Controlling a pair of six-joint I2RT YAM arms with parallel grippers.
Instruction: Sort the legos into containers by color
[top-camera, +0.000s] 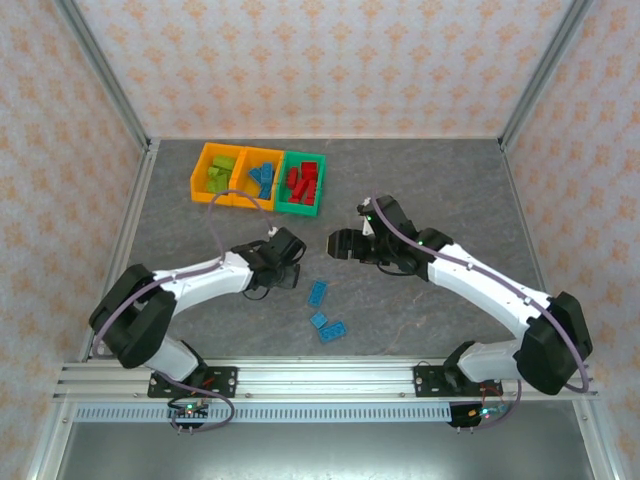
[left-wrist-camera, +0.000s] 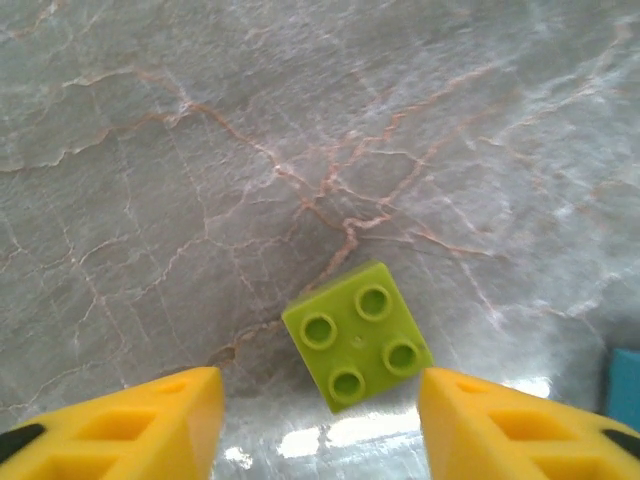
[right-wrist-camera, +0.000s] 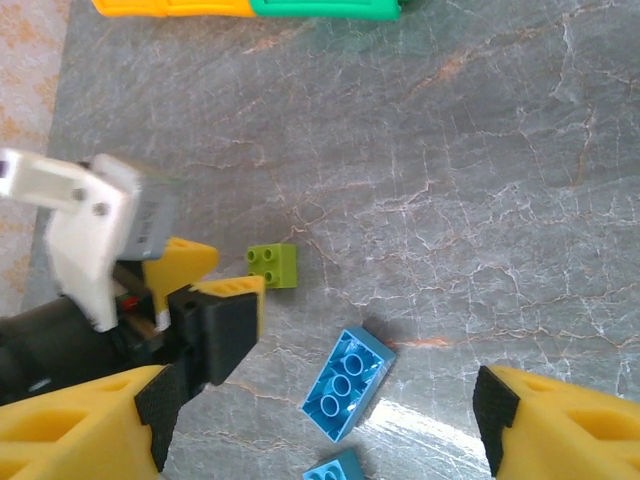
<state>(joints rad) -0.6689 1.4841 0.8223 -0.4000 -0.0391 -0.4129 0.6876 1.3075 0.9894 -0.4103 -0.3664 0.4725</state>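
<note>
Room surrounds lime lego (left-wrist-camera: 357, 337) just beyond half-open left tool (left-wrist-camera: 315, 395), and right tool (top-camera: 340, 243) gapes empty.

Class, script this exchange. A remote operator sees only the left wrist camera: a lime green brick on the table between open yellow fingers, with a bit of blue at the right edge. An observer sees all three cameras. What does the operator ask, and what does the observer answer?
Operator: Which bin takes this green one?
Observer: The left orange bin, at the left end of the row; lime green bricks are already in it.
Operator: What is that blue thing on my right?
Observer: One of three light blue bricks lying loose on the table between the two arms.
</note>
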